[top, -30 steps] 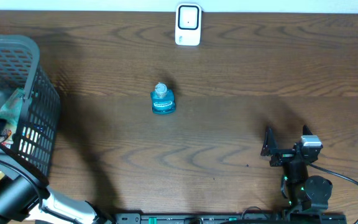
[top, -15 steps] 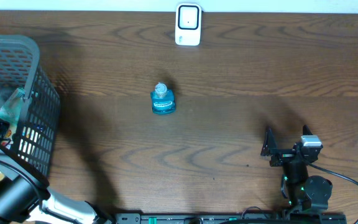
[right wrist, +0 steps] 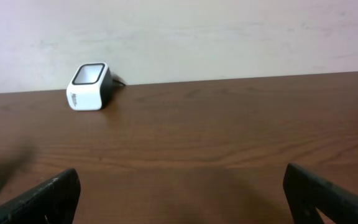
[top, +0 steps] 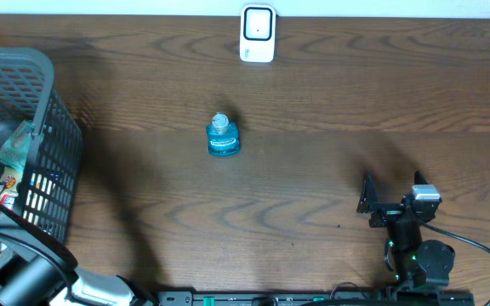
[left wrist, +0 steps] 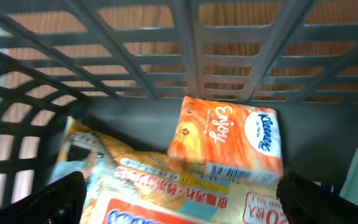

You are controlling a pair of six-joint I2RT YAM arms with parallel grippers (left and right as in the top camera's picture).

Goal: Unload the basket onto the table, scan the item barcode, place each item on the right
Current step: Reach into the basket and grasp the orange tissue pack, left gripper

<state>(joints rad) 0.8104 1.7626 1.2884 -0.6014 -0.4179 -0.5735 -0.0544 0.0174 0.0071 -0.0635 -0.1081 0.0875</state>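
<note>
Both spread empty: right pincer point(right wrist: 182, 199), left pincer point(left wrist: 185, 199) facing orange tissue pack point(left wrist: 229, 140), barcode point(left wrist: 232, 171) apparently along edge.

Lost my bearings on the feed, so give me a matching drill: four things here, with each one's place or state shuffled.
1. blue bottle
2. scanner
3. orange tissue pack
4. right gripper

A. inside the basket
B. open, holding nothing
C. at the far edge of the table
D. standing alone, mid-table

Pairs: 1-D, 2-C, 3-A, 4-B
</note>
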